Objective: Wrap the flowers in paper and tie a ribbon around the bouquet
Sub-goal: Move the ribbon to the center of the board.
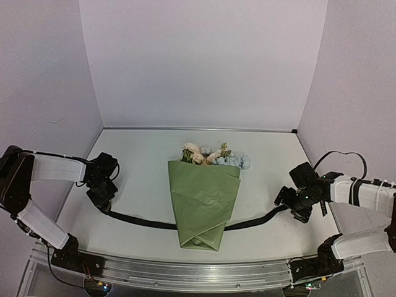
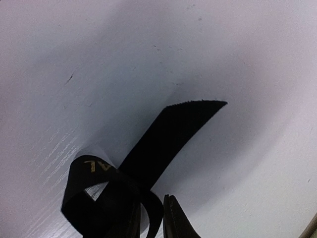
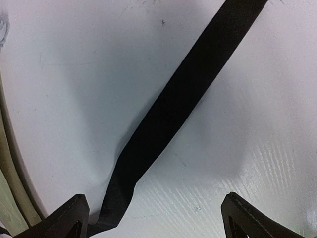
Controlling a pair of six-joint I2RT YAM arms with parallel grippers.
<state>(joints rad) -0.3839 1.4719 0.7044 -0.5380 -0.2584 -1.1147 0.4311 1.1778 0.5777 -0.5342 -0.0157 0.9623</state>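
Left end effector (image 2: 152,206) pinches the ribbon (image 1: 142,221); right end effector (image 3: 154,198) gapes wide around it.

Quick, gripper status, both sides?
Left gripper: nearly closed at the ribbon; grip cannot be told.
Right gripper: open, ribbon between its jaws, not gripped.

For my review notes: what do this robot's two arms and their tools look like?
The left arm and right arm have white-shelled links between black joints, on black bases. A thin black cable arcs above the right one. The left tool and right tool are black, with tapering fingers.
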